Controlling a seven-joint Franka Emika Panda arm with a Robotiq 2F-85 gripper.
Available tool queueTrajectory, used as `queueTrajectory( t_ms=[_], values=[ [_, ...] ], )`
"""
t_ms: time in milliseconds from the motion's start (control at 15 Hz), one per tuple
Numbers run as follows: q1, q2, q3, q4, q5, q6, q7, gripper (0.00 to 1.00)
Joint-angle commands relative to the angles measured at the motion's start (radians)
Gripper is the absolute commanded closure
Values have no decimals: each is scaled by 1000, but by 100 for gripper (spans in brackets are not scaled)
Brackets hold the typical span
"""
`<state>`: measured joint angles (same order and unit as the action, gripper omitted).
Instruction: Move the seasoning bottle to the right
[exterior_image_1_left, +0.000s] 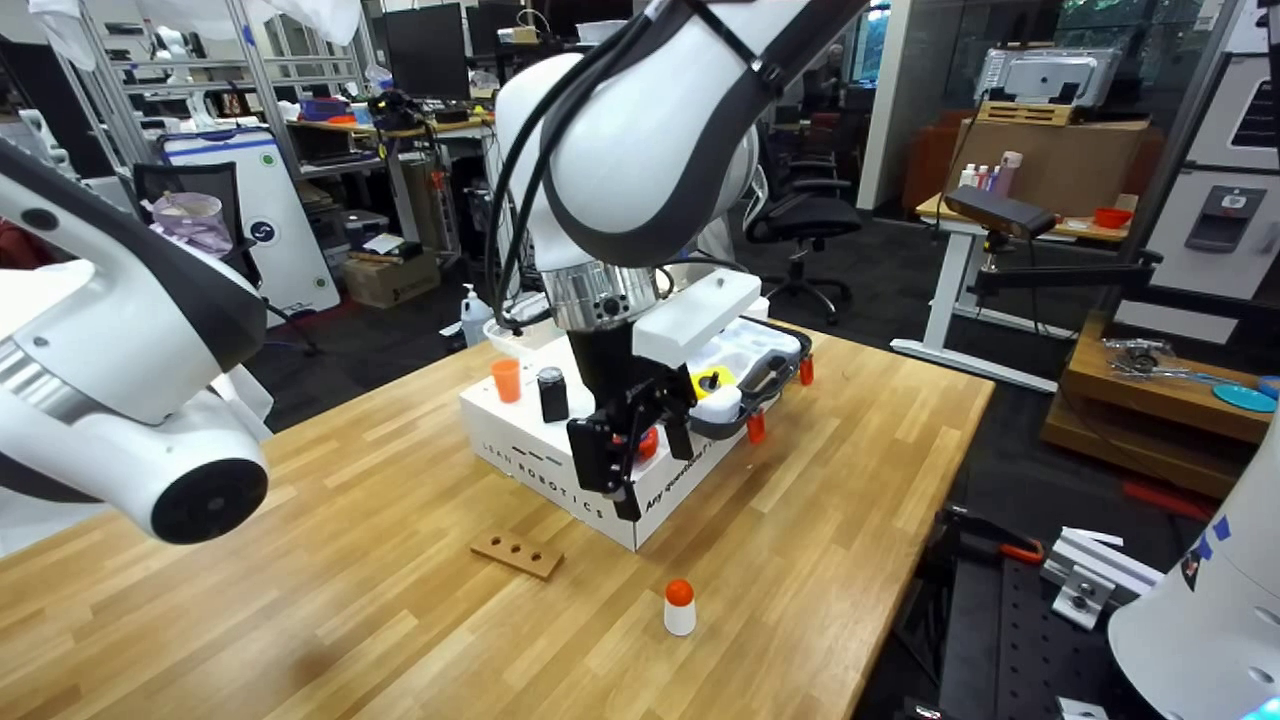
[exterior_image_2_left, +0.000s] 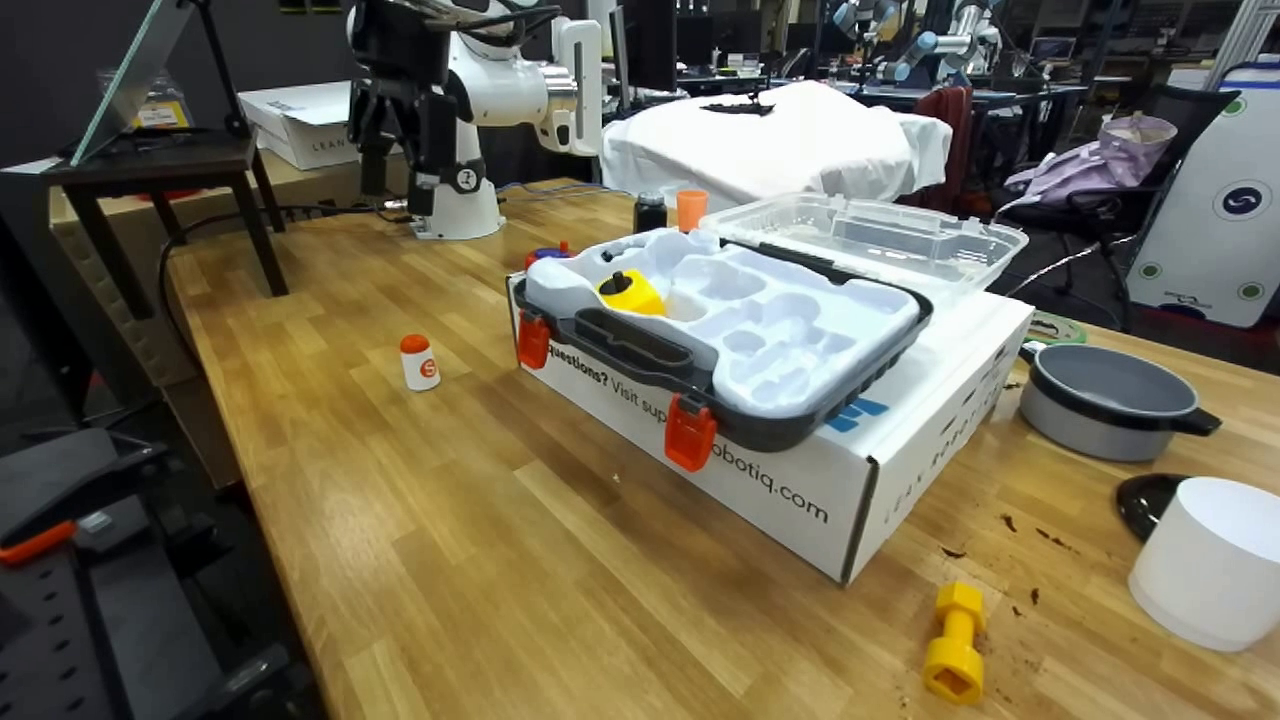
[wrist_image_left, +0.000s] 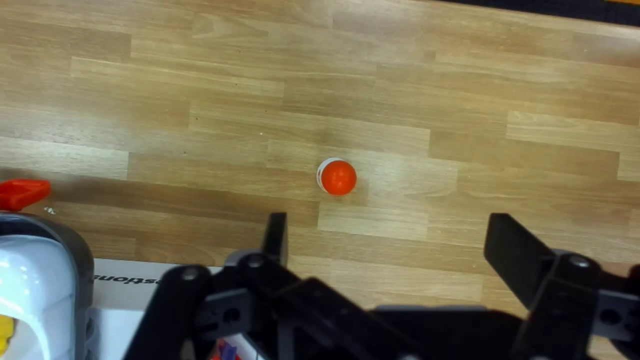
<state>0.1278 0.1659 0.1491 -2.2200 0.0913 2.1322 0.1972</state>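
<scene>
The seasoning bottle is tiny and white with an orange-red cap. It stands upright on the wooden table in both exterior views (exterior_image_1_left: 679, 608) (exterior_image_2_left: 420, 364). In the wrist view I see the bottle (wrist_image_left: 338, 177) from above, near the middle of the picture. My black gripper (exterior_image_1_left: 655, 478) hangs in the air above the table beside the white box, apart from the bottle. It also shows high up in an exterior view (exterior_image_2_left: 398, 192). In the wrist view the gripper's fingers (wrist_image_left: 389, 222) are wide apart with nothing between them, and the bottle lies beyond their tips.
A white box (exterior_image_2_left: 800, 500) bears an open case tray (exterior_image_2_left: 770, 300), a black jar (exterior_image_1_left: 552, 394) and an orange cup (exterior_image_1_left: 507, 380). A holed wooden block (exterior_image_1_left: 517, 555) lies near it. A grey pot (exterior_image_2_left: 1110, 400) and yellow bolt (exterior_image_2_left: 955, 645) are beyond. Another arm (exterior_image_1_left: 130, 370) reaches in.
</scene>
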Motion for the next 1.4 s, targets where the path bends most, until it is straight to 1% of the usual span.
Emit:
queueTrajectory(
  t_ms=[0, 200, 600, 733, 800, 1333],
  values=[
    [0, 28, -7, 0, 41, 12, -35, 0],
    [-3, 89, -6, 5, 71, 20, -59, 0],
    [-4, 208, -11, 20, 81, 98, -57, 0],
    [-8, 240, -10, 27, 97, 107, -60, 0],
    [6, 221, -17, 13, 71, 98, -38, 0],
    [7, 232, -17, 17, 73, 99, -38, 0]
  ],
)
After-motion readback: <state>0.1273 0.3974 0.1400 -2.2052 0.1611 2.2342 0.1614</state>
